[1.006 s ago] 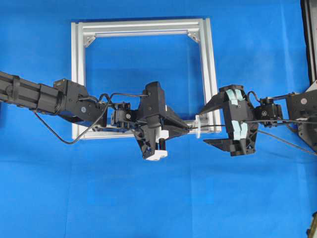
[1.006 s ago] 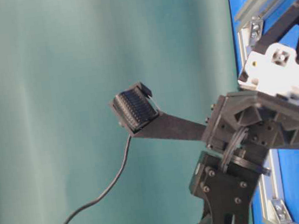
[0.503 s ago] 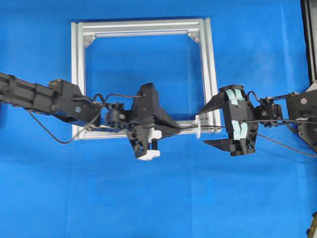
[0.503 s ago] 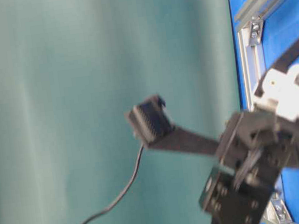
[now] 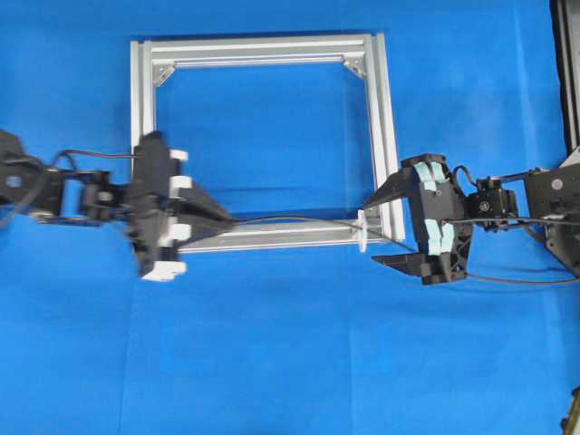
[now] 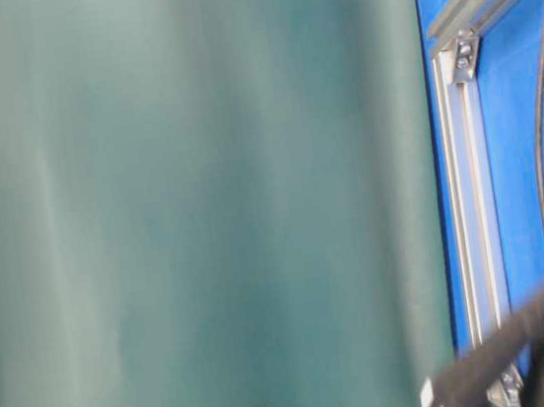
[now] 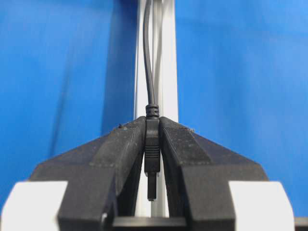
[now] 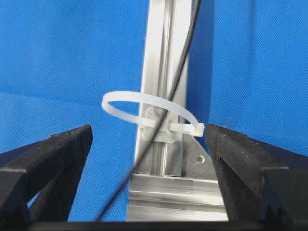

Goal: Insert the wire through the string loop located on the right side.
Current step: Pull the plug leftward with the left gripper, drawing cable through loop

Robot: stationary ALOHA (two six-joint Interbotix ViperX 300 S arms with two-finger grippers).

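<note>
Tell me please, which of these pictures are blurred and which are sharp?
Overhead view: the left end effector is smeared by motion, the silver aluminium frame crisp. Table-level view: dark blurred shapes at the bottom edge. Both wrist views: sharp on the thin black wire and the white string loop.

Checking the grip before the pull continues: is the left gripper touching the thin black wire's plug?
Touching. The left wrist view shows the left gripper with both black fingers pressed against the thin black wire's plug.

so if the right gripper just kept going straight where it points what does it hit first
Most likely the string loop: it stands just ahead, between the open right gripper fingers, on the silver frame, with the wire passing through. Depth is unclear.
</note>
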